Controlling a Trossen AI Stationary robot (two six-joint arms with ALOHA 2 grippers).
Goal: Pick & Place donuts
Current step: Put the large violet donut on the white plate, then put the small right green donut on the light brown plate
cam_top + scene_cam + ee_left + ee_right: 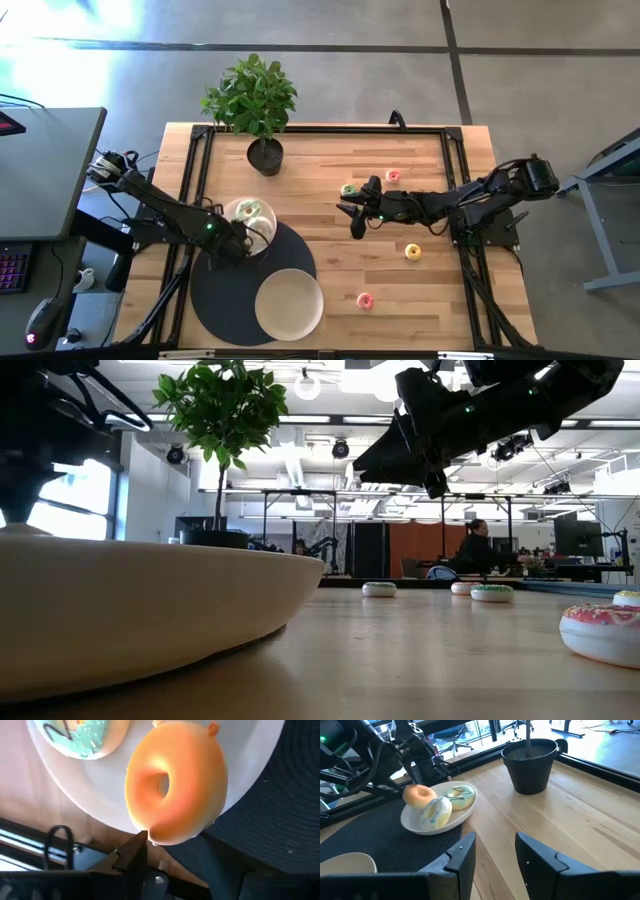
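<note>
The left gripper is at the edge of a small white plate near the middle-left of the wooden surface. It is grasping an orange donut and holds it just above the plate's rim. In the right wrist view the orange donut sits a little higher than the two donuts lying on the plate. One of those is a white donut with tiny sprinkles, and the other is a pale green donut with dark squiggles on top.

The plate sits partly on a round dark mat. A bigger white bowl rests on the same mat, closer to the front edge.

The right gripper hangs over the middle of the surface with its fingers spread apart and nothing between them.

More donuts lie on the right half of the surface (none of them touch each other). A green donut is just beside the right gripper. A pink donut is a bit farther back. A yellow donut lies near the right arm, and another pink donut is closer to the front.

A potted plant stands at the back of the surface.
</note>
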